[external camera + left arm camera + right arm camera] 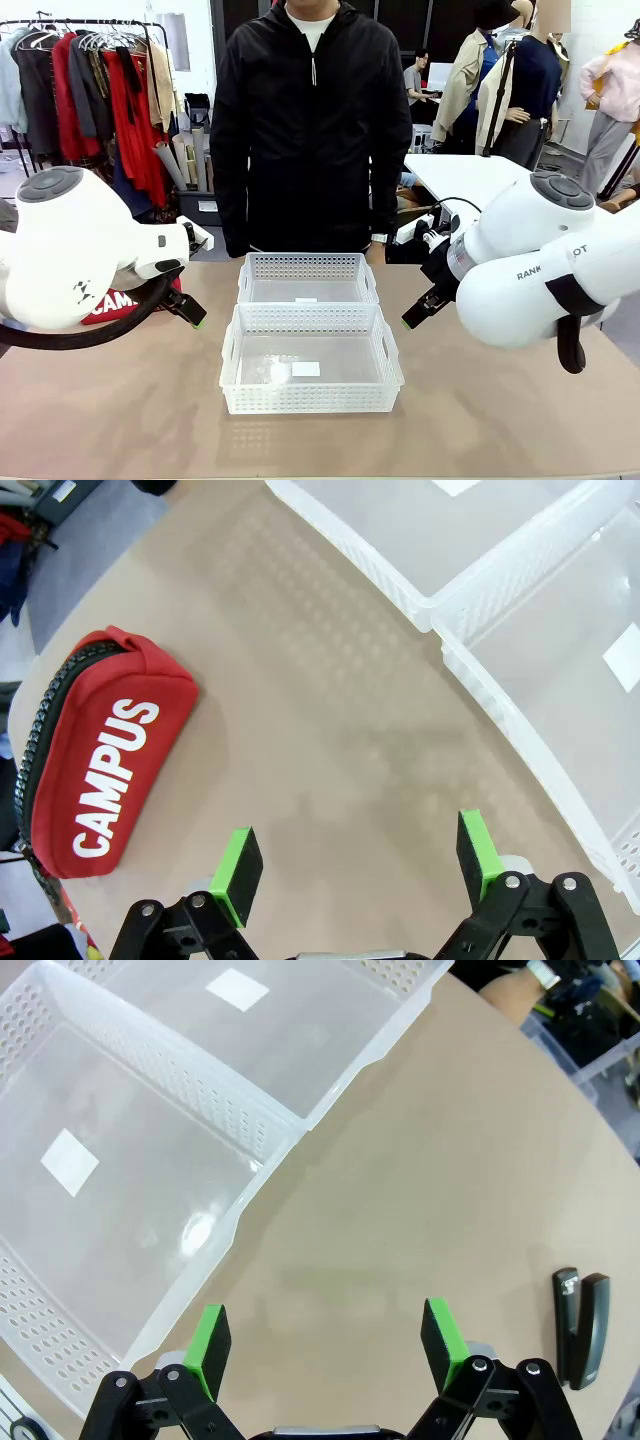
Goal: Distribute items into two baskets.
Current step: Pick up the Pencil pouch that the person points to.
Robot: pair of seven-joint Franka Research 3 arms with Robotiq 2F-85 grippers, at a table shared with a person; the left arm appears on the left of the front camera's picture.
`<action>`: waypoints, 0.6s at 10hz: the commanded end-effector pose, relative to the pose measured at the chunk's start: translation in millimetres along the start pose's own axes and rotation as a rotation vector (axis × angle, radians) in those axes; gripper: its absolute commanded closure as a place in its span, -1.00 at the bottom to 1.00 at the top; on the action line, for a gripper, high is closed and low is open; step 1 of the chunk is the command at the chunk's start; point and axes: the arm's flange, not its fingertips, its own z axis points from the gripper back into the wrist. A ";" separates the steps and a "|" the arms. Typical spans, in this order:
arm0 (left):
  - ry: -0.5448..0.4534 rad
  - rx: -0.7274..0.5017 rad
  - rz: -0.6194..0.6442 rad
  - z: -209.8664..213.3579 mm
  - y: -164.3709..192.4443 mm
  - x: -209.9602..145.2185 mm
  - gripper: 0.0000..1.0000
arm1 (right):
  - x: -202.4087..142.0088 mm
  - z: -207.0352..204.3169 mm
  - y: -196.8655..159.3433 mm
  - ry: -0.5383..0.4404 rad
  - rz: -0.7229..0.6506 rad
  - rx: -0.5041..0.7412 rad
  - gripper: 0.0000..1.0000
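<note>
Evidently pre-grasp: left tool and right tool gape empty; next, left must reach the red pouch at ten o'clock.

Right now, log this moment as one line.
left gripper open above table, red pouch on table nearby | right gripper open, stapler on table nearby | near basket empty | far basket empty
</note>
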 end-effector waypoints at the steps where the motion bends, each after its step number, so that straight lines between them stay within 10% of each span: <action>1: 0.000 0.000 0.000 0.1 0.0 0.0 -1.00 | 0.0 0.0 -0.1 0.000 0.000 0.000 -1.00; 6: 0.011 -0.121 0.008 8.9 32.8 20.4 -1.00 | 9.3 17.4 -39.6 -0.016 -0.055 0.064 -1.00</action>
